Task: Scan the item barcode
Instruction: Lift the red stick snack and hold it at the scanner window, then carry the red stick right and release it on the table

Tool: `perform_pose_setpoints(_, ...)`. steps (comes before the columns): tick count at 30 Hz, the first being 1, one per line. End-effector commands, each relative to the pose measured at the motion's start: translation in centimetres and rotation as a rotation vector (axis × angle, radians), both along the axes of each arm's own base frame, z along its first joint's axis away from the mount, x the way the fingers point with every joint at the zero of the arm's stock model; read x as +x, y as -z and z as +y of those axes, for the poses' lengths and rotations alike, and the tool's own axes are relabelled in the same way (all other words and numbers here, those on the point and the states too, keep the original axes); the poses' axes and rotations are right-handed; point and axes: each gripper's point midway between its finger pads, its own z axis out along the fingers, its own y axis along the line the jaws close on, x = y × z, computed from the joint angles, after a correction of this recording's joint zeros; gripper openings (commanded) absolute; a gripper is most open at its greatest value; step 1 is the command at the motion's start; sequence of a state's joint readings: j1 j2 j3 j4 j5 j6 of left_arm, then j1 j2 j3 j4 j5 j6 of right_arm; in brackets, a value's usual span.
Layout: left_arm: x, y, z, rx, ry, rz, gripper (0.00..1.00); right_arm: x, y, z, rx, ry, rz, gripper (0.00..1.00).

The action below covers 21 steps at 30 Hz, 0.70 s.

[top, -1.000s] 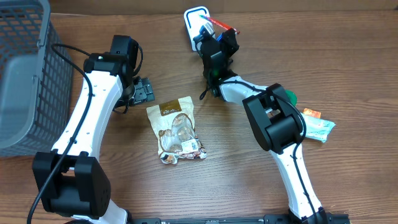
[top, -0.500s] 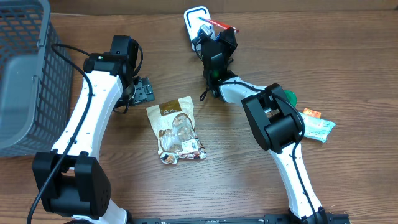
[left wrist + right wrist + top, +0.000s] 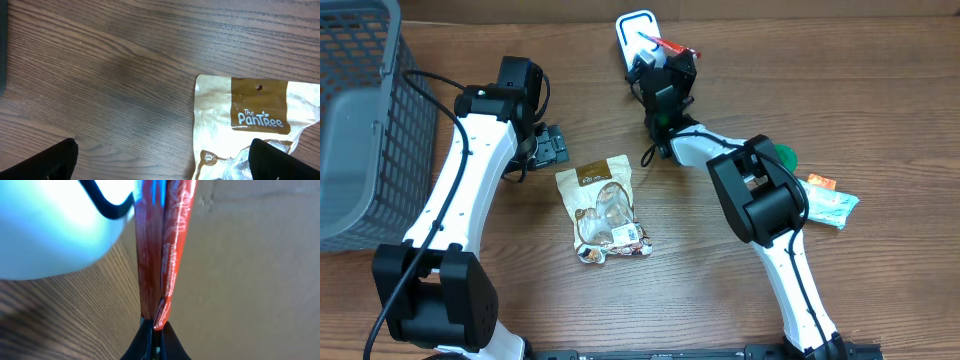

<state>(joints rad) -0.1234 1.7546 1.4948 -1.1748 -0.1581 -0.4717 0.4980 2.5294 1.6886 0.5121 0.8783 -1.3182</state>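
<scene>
From above, the right pincer is clamped shut on a red packet at the 12 o'clock edge of the worktop. The packet touches or overlaps the right side of the white scanner. The left pincer hangs wide apart and empty at about 10 o'clock from a brown-topped snack pouch, which lies flat near the middle. A grey basket fills the 9 to 10 o'clock corner. At 3 o'clock lie a green object and a pale packet, just beside the right arm.

In the left wrist view, the left pincer shows only its two dark tips at the bottom corners, far apart. The snack pouch lies on the bare worktop at 4 o'clock.

In the right wrist view, the right pincer at 6 o'clock pinches the lower end of the red packet, which stands edge-on. The scanner glows at 10 o'clock, with worktop beneath it.
</scene>
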Motion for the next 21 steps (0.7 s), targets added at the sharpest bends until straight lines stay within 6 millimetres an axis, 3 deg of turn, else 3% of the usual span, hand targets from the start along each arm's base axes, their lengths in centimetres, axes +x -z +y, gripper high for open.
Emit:
perform_pose_setpoints(1, 0.4, -0.4, 0.0, 0.004, 0.001, -0.015, 0.99, 0.0, -1.4, 1.2, -0.017, -0.021, -0.016, 0.03)
perform_pose_setpoints(4, 0.4, -0.4, 0.0, 0.004, 0.001, -0.015, 1.00, -0.1, -3.4, 1.5, 0.014, -0.021, -0.045, 0.03)
perform_pose_setpoints(12, 0.4, -0.4, 0.1, 0.004, -0.001, -0.015, 1.00, -2.0, -11.6, 0.5, 0.184, 0.016, -0.066, 0.03)
perform_pose_setpoints(18, 0.4, -0.4, 0.1, 0.004, -0.001, -0.015, 0.99, -5.7, -16.2, -1.4, 0.416, 0.096, -0.045, 0.03)
perform_pose_setpoints(21, 0.4, -0.4, 0.0, 0.004, 0.000, -0.015, 1.00, -8.6, -16.1, -2.0, 0.585, 0.139, 0.042, 0.03)
